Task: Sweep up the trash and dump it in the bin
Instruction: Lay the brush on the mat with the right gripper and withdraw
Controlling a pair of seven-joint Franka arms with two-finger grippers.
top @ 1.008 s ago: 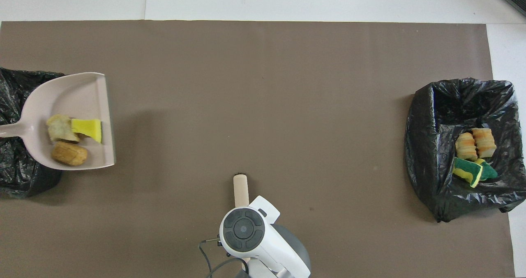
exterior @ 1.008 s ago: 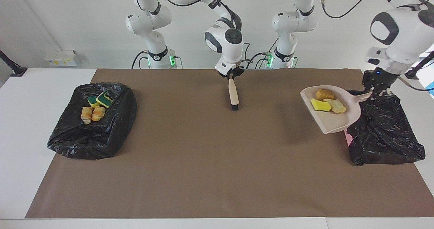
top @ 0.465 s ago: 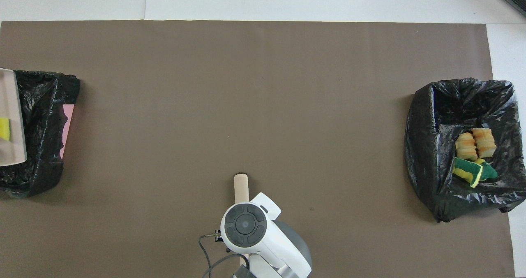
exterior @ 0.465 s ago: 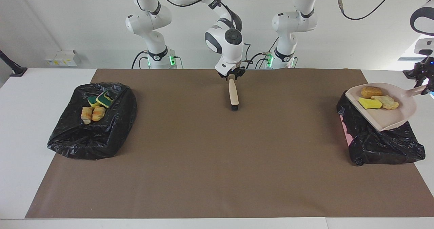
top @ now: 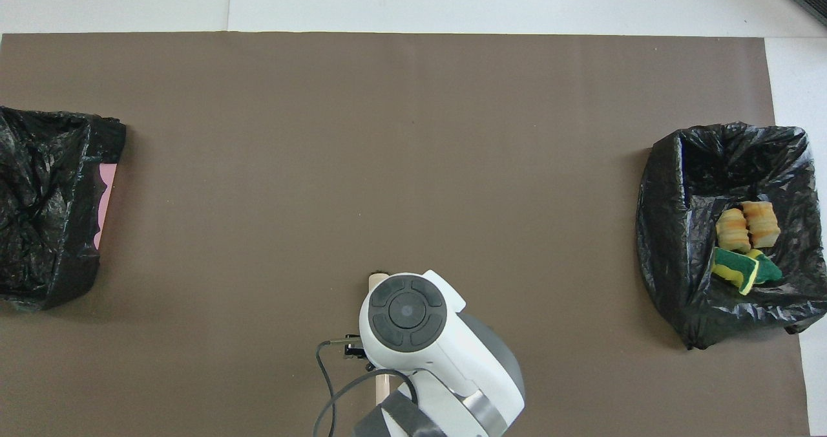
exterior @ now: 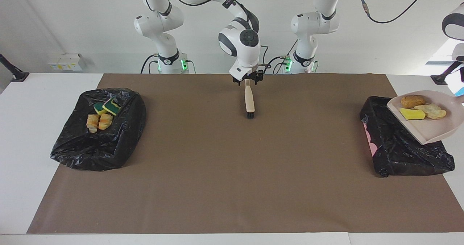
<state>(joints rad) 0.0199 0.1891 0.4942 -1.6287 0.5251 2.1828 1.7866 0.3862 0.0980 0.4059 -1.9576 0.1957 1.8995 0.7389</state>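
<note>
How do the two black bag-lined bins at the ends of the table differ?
The black bag-lined bin at the right arm's end already holds sponge pieces and bread-like lumps; the black bag-lined bin at the left arm's end shows none. Only that one has a loaded beige dustpan above it. Both rest on brown paper.

Two black bin bags (exterior: 98, 131) (exterior: 406, 147) sit on the brown mat, one at each end. Seven scraps of trash in all: four in the bag at the right arm's end (two green-and-yellow sponges (exterior: 107, 106), two striped bread lumps (exterior: 98, 122)) and three on the one dustpan (exterior: 431, 127). One hand brush (exterior: 249, 99).
</note>
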